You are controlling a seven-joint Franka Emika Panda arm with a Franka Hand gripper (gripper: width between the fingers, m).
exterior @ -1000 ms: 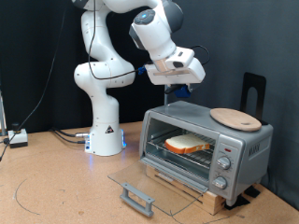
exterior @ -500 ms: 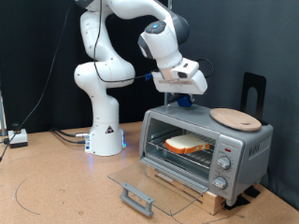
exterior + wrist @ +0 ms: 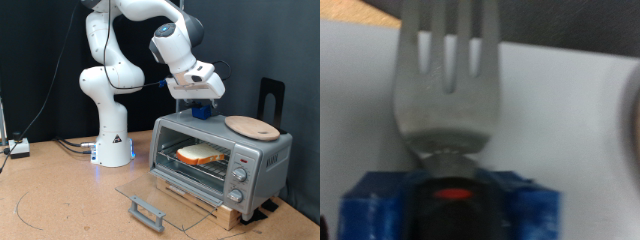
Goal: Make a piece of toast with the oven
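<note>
The piece of toast point(image 3: 200, 154) lies on the wire rack inside the silver oven point(image 3: 262, 158), whose glass door point(image 3: 150, 192) hangs open and flat. My gripper point(image 3: 201, 110) hovers just above the oven's top, towards the exterior view's left of that top. In the wrist view a blue block holds the neck of a metal fork point(image 3: 442, 95), its tines pointing away over the pale oven top point(image 3: 570, 130). The fork itself does not show clearly in the exterior view.
A round tan wooden board point(image 3: 252, 126) lies on the oven top at the exterior view's right of the gripper. A black stand point(image 3: 271, 95) rises behind the oven. The door's grey handle point(image 3: 147, 212) juts out over the brown table. Cables point(image 3: 70, 146) lie by the robot's base.
The gripper has moved towards the exterior view's right and down, from beside the oven's upper corner to just above its top. The toast and the door have not moved.
</note>
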